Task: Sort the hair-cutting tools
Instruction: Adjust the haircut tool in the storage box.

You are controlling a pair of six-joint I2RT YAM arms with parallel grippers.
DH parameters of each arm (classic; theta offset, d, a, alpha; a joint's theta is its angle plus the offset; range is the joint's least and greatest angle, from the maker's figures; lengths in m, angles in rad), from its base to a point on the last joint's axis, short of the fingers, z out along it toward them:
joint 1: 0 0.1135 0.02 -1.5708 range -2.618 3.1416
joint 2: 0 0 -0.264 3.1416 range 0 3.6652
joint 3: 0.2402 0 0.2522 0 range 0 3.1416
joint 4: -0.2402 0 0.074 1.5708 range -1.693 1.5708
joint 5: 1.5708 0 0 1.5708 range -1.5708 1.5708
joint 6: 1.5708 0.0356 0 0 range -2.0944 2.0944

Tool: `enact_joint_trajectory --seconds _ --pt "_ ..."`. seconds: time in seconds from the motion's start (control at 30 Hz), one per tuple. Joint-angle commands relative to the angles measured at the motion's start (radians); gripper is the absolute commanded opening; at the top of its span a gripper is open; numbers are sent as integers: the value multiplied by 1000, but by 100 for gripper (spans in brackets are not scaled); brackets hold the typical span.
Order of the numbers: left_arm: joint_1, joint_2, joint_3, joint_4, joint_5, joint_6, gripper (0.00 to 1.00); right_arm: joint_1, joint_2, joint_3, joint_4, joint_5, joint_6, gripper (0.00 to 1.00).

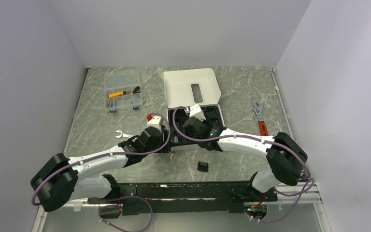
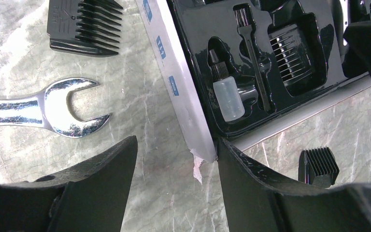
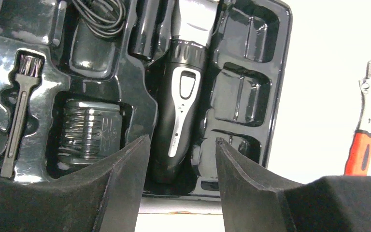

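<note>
clipper (image 3: 181,96): long axis straight out from right jaws, blade end far | right jaws: part open astride its butt, not clamped | left jaws: open, empty

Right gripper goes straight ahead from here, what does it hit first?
Most likely the hair clipper, lying in the black tray: its lower end sits between the open fingers of the right gripper. Depth is unclear.

clipper (image 3: 181,96) 1 | comb attachments (image 2: 84,26) (image 2: 292,58) (image 2: 319,166) 3 | wrenches (image 2: 43,108) (image 3: 359,152) 2 | brush (image 3: 19,111) 1
</note>
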Motion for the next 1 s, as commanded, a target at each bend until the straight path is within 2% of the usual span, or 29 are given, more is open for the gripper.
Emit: enact_joint_trajectory --seconds 0.0,0.1,0.2,0.23,0.33,0.47,0.67,0.97 --pt "2 16 -8 -64 -2 19 66 -7 -46 20 14 57 11 55" --pt "1 14 -9 -66 -3 17 66 -7 -85 0 56 5 -13 55" --pt "2 10 -11 -66 -4 17 66 -7 -172 -52 178 -209 -53 63" --pt "1 10 -10 -65 -4 16 66 -10 -170 -44 168 -256 -44 65" --pt "1 14 -6 -64 -3 19 66 -28 -158 -23 131 -411 19 66" --pt "1 15 -7 -62 -3 19 66 -74 -193 -110 216 -600 190 66" --pt "0 24 -8 -54 5 16 66 -136 -230 -236 382 -719 444 69" --pt "1 16 -16 -48 9 20 66 -140 -196 -275 430 -674 596 70"
